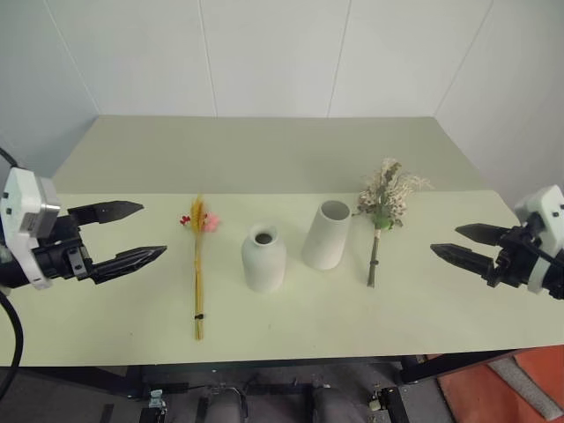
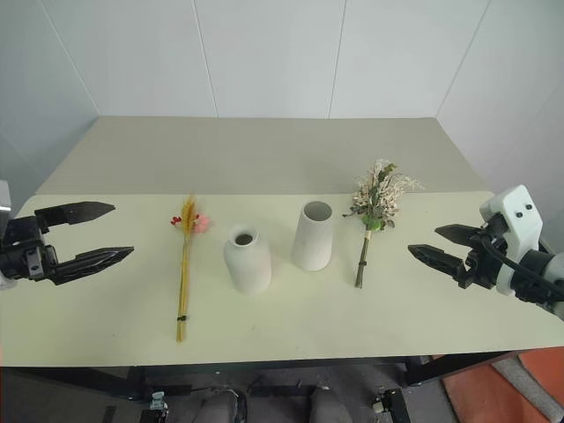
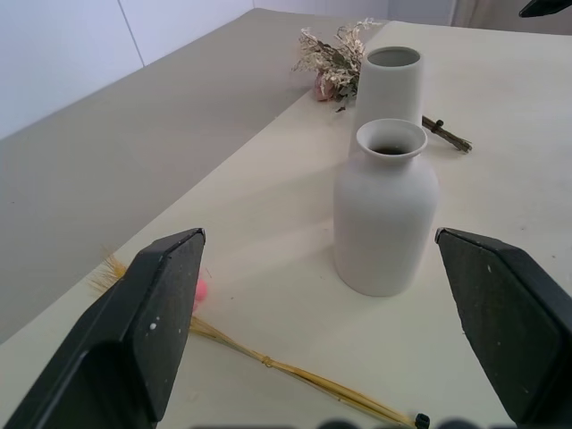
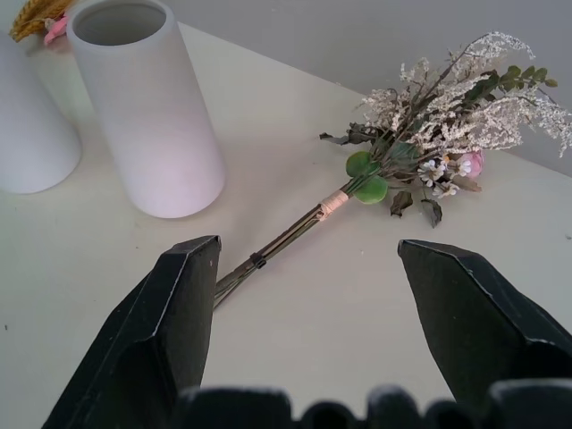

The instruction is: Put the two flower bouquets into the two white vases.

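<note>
**Both end effectors open, held apart at the sides**

Left end effector (image 1: pixel 141 233) raised at the left edge of the head views, black fingers spread wide, tips aimed inward toward the middle and slightly downward, nothing between them. White wrist housing behind, cable trailing below. Right end effector (image 1: pixel 460 243) mirrored at the right edge, fingers parted somewhat less, tips aimed inward and a little down, likewise empty. Both held above the bench (image 1: pixel 291 167), touching nothing. In each wrist view, own two fingers (image 3: pixel 134 331) (image 4: pixel 161 340) standing well apart.

In the left wrist view the tall vase (image 3: pixel 391 85) hides part of the bushy bouquet (image 3: pixel 332 59), at twelve o'clock.
</note>
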